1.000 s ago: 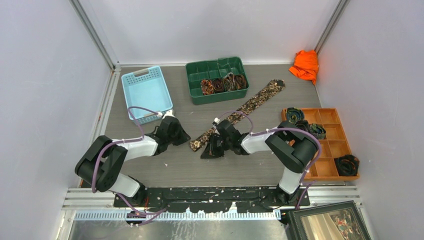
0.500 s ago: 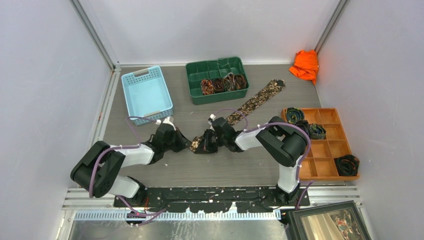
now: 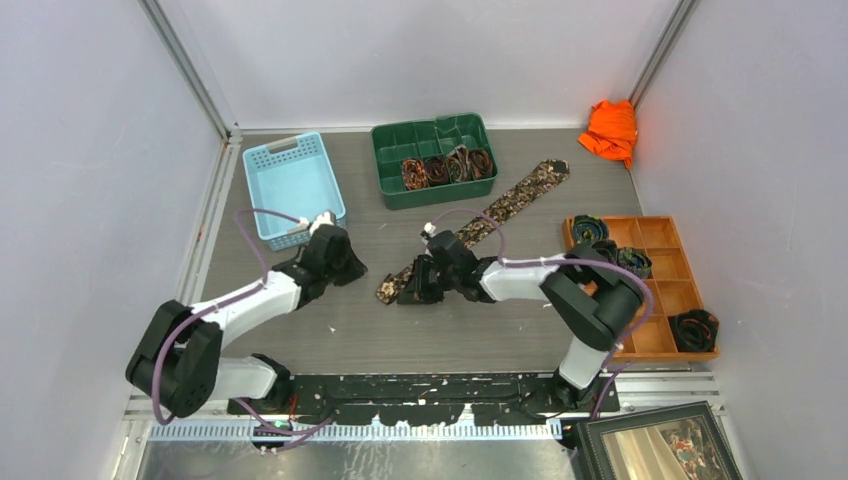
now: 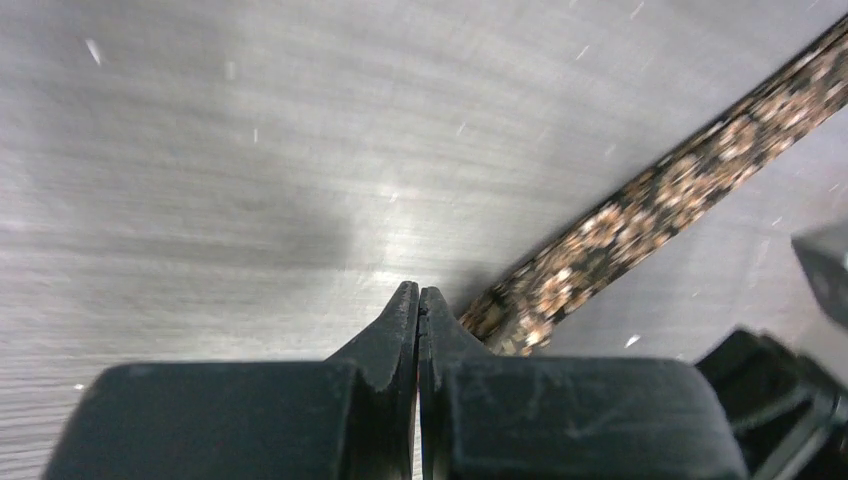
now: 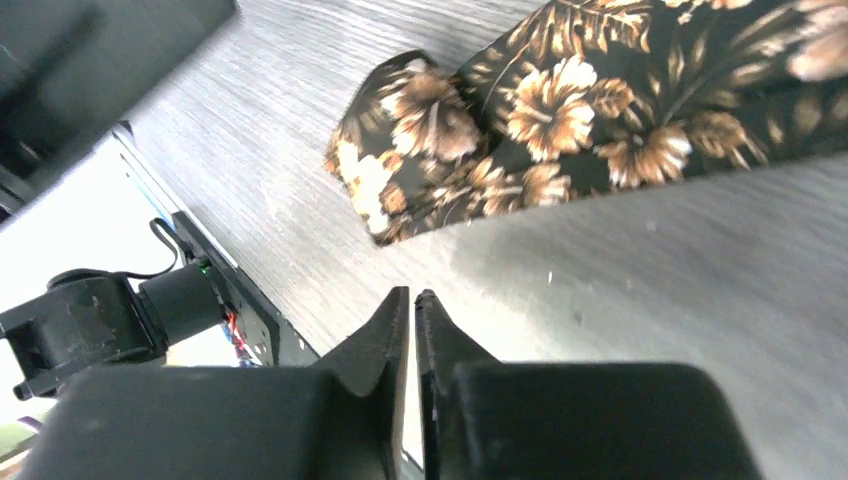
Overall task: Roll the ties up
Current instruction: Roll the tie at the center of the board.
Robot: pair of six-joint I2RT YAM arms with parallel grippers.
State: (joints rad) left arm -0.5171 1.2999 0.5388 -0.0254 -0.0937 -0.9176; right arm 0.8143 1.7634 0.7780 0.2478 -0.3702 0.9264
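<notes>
The tie [image 3: 515, 198] lies flat and diagonal on the bench [image 3: 450, 340]. Its narrow end looks a little folded, just beside my right hand [image 5: 412, 300]. Both hands are closed and empty. My left hand [image 4: 418, 295] is near that end, drawing back from it.

One unrolled tie [image 3: 480, 226] lies flat mid-table. Four coiled ties [image 3: 437, 168] sit in the single green bin [image 3: 395, 195] at the far side. Four darker coils [image 3: 588, 229] sit in the single wooden tray [image 3: 655, 335] on the right. There is one blue basket [image 3: 290, 190] far left, one orange cloth [image 3: 611, 130] far right and one framed picture [image 3: 660, 445] near right. There are two arms: a left arm [image 3: 250, 298] and a right arm [image 3: 520, 280].
</notes>
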